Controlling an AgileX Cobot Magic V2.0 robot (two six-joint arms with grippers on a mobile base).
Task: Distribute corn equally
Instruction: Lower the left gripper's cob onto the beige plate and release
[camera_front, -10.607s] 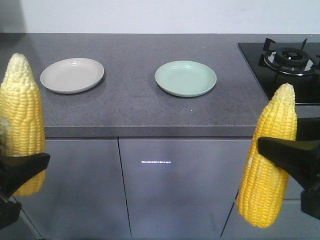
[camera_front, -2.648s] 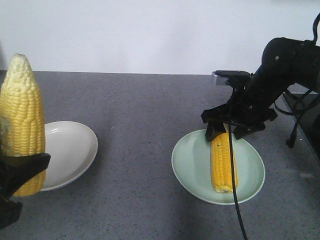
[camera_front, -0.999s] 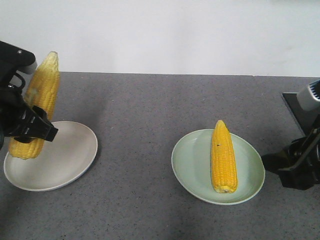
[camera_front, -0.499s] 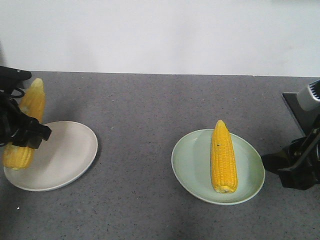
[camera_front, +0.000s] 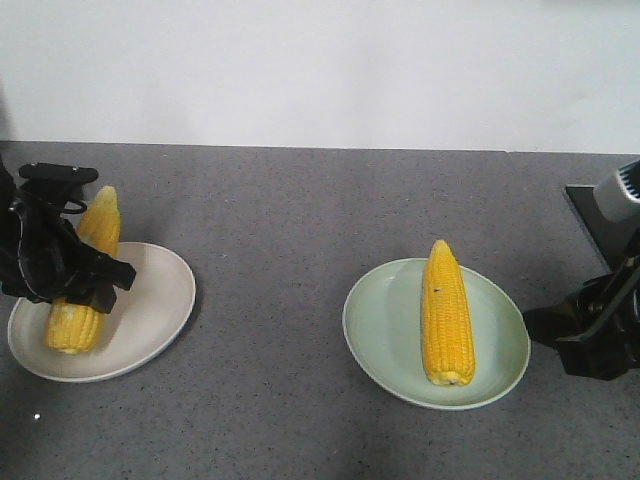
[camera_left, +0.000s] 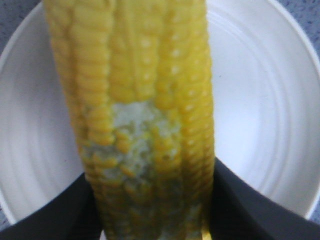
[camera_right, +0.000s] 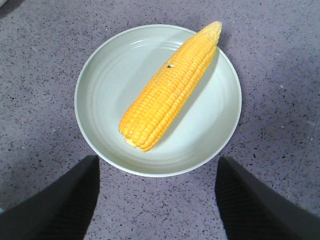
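Observation:
One corn cob (camera_front: 447, 315) lies lengthwise on the pale green plate (camera_front: 379, 330), also seen in the right wrist view as a cob (camera_right: 167, 89) on the plate (camera_right: 100, 90). My right gripper (camera_right: 157, 172) is open just off that plate's rim, holding nothing; in the front view it sits at the right (camera_front: 590, 335). A second corn cob (camera_front: 82, 270) is low over the white plate (camera_front: 150, 310), tip pointing away, with my left gripper (camera_front: 70, 285) shut on it. The left wrist view shows that cob (camera_left: 145, 115) clamped between dark fingers (camera_left: 250, 205) above the white plate (camera_left: 270, 110).
Both plates rest on a dark speckled grey counter (camera_front: 290, 240) backed by a white wall. A black hob edge (camera_front: 600, 215) lies at the far right, beside my right arm.
My left gripper has carried its cob rightward and down from beside the white plate to over it. The right gripper has lowered its cob onto the green plate and let go.

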